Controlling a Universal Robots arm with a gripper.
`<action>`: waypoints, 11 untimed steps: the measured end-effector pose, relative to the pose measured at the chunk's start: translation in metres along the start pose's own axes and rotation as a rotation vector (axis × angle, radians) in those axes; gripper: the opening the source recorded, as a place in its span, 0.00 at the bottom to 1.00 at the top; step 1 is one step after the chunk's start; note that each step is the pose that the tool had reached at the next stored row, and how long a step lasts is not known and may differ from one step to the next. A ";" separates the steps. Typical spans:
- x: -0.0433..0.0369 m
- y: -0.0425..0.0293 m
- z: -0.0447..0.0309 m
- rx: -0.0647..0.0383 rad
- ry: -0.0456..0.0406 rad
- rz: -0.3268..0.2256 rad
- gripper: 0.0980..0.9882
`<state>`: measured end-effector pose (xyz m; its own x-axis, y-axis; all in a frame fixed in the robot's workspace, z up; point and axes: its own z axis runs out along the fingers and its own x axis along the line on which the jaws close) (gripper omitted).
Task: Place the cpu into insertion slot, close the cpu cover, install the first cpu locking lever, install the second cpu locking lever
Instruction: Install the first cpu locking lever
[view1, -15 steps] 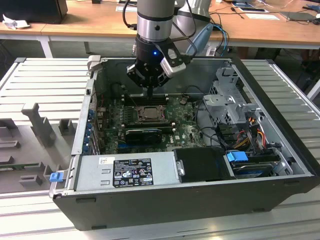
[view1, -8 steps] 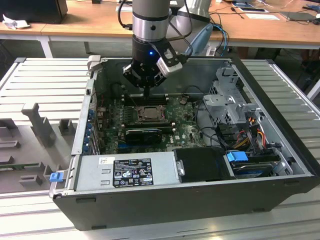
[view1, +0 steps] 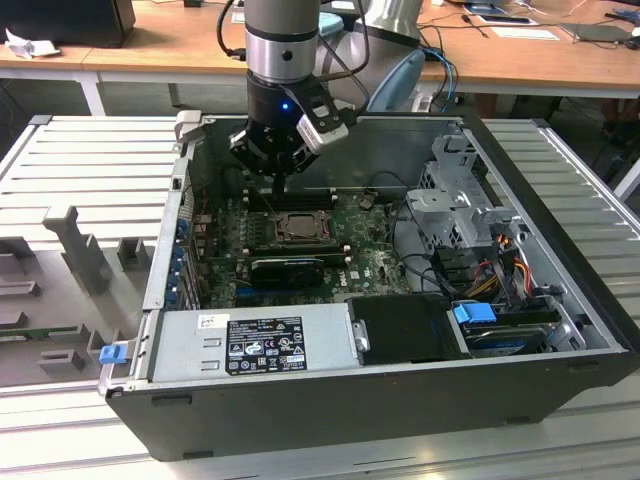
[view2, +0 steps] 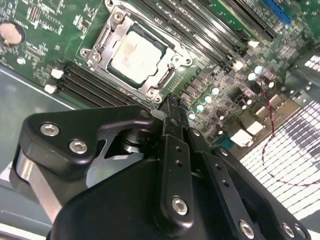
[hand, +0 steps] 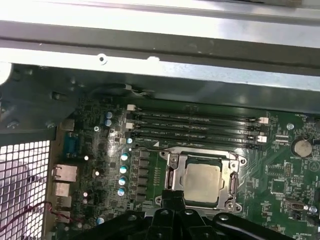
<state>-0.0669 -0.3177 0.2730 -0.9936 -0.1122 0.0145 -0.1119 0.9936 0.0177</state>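
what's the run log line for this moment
cpu: seated, top showing | cpu cover: down around cpu | tool: shut, empty, tip beside cover corner

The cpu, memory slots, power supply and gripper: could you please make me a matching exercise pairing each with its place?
Things:
1. cpu
2. memory slots
3. power supply
4. gripper

Places:
A. close over a corner of the cover
B. along the near wall of the case in the exterior view
C. seated inside the cover's square opening
D. in a row beside the cpu

Pairs: 1-C, 2-D, 3-B, 4-A
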 end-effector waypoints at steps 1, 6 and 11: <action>0.0002 0.0000 0.0001 0.000 -0.0002 -0.012 0.01; 0.0206 0.0023 0.0035 0.001 -0.0084 -0.014 0.01; 0.0280 0.0052 0.0083 -0.001 -0.0088 -0.004 0.01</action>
<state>-0.0955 -0.3155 0.2651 -0.9933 -0.1157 0.0056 -0.1156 0.9931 0.0188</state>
